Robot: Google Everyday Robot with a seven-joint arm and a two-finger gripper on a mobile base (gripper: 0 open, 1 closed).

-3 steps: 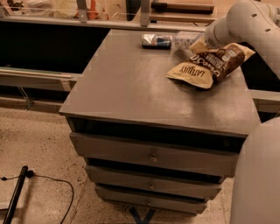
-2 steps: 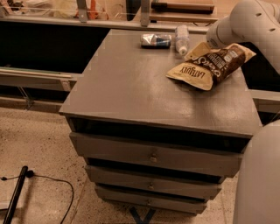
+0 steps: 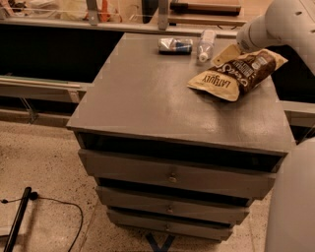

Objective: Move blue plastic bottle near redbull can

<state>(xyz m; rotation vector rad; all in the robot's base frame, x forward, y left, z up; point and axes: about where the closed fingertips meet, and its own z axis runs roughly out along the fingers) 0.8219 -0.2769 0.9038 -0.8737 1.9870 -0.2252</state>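
The blue plastic bottle (image 3: 206, 43) lies on its side at the back of the grey cabinet top (image 3: 162, 103), its white cap pointing toward the front. The redbull can (image 3: 175, 45) lies on its side just left of the bottle, a small gap between them. My gripper (image 3: 230, 50) is at the end of the white arm (image 3: 275, 22), just right of the bottle and above the back edge of the chip bag. The bottle rests on the top by itself.
A yellow-and-brown chip bag (image 3: 238, 73) lies at the right of the cabinet top, in front of the gripper. The cabinet has drawers (image 3: 172, 177) below. A shelf with clutter (image 3: 123, 10) runs behind. A cable (image 3: 54, 206) lies on the floor at left.
The bottle has shifted slightly left, closer to the can, and turned so its cap points forward. The arm has drawn back a little to the right, away from the bottle.
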